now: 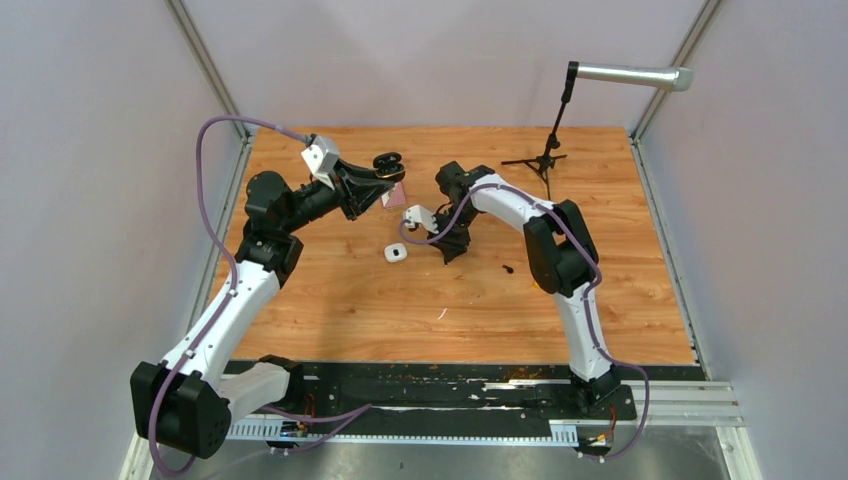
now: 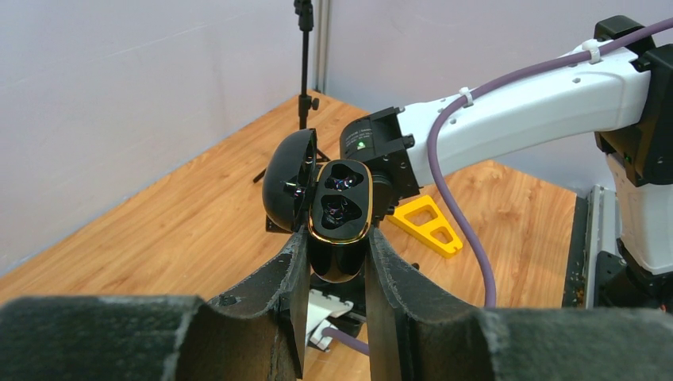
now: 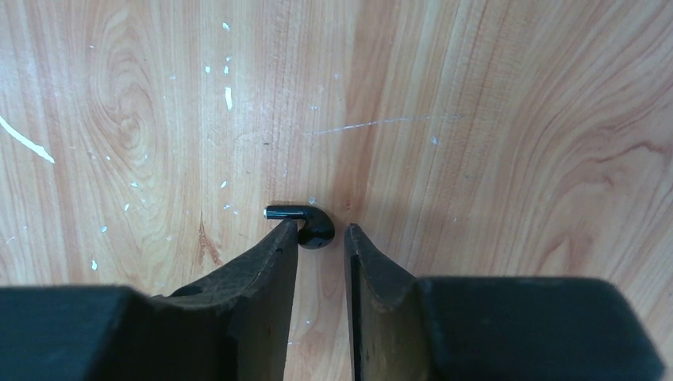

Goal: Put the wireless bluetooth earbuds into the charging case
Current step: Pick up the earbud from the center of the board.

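Observation:
My left gripper is shut on a glossy black charging case with a gold rim and holds it above the table, lid swung open; both wells look empty. It shows in the top view at the back. My right gripper points down at the table at a slant, jaws open a little. A black earbud lies on the wood at its fingertips, stem pointing left against the left finger. A small dark speck, perhaps another black earbud, lies to the right. No white earbuds are visible.
A small white case lies on the table left of my right gripper. A pink object lies under my left gripper. A microphone tripod stands at the back. A yellow triangular piece and a white sliver lie on the wood.

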Robot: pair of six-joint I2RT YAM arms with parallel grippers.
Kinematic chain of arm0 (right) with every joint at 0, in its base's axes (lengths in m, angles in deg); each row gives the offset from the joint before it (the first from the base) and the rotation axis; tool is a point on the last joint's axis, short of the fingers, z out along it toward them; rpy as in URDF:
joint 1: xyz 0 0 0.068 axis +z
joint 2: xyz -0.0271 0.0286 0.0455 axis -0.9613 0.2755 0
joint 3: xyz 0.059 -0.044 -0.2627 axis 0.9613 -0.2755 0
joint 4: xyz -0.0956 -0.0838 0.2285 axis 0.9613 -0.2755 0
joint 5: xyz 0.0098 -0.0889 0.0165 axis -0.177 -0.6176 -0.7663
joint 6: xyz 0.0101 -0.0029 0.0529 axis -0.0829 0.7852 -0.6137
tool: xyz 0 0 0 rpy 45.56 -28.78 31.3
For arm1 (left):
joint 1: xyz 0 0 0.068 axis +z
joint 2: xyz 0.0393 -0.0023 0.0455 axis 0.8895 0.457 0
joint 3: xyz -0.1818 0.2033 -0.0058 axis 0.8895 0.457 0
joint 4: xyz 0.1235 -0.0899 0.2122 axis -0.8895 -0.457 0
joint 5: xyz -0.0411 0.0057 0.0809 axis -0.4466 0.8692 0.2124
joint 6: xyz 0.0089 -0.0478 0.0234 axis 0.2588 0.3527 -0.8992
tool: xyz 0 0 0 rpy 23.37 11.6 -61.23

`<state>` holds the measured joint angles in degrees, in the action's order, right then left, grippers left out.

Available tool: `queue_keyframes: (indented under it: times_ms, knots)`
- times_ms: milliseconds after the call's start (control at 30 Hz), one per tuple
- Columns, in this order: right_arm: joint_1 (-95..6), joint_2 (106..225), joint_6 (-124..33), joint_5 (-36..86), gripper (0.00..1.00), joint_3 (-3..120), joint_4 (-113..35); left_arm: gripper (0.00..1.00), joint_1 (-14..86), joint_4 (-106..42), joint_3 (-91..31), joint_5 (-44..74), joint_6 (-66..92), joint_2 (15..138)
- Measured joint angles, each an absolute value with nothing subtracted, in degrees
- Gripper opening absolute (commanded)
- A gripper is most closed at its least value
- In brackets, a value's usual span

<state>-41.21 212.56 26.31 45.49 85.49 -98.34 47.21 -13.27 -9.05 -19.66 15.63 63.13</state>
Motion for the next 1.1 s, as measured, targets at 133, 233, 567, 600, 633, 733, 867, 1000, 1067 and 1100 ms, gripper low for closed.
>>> queue_keyframes:
  times_ms: [133,233,567,600,633,733,867,1000,1067,1100]
  knots:
    - [-41.3,213.7,26.4,46.3,0.2,87.2,-99.9,0.0,47.3,-13.3,-9.0,-19.7,15.6,63.1]
    - [-41.3,213.7,26.6,46.9,0.1,87.2,-100.6,0.0,47.4,-13.3,-9.0,-19.7,15.6,63.1]
    - [-42.1,209.4,23.1,45.0,0.0,82.3,-98.2,0.0,47.5,-13.2,-9.0,-19.0,15.7,63.5]
    - [-42.3,207.4,22.5,44.6,0.0,80.8,-97.6,0.0,47.5,-13.1,-9.0,-18.9,15.7,63.7]
    - [-42.4,205.6,22.0,44.2,0.0,79.8,-97.4,0.0,47.5,-12.9,-9.0,-18.7,15.7,63.9]
    - [-43.1,196.3,20.9,43.3,0.0,76.0,-96.0,0.0,47.5,-12.0,-9.0,-18.0,16.0,64.9]
    - [-43.7,182.9,19.8,43.0,0.0,74.6,-94.8,0.0,47.5,-11.0,-9.0,-16.9,16.4,66.5]
    - [-43.2,171.4,17.8,42.1,0.0,74.7,-91.2,0.0,47.4,-9.4,-8.7,-17.1,16.8,67.3]
    - [-42.1,167.1,16.6,40.3,0.0,74.7,-87.5,0.0,47.1,-8.4,-8.0,-17.4,16.9,67.3]
    - [-41.3,165.4,16.3,39.1,0.0,74.7,-85.5,0.0,47.0,-8.0,-7.6,-17.5,17.0,67.3]
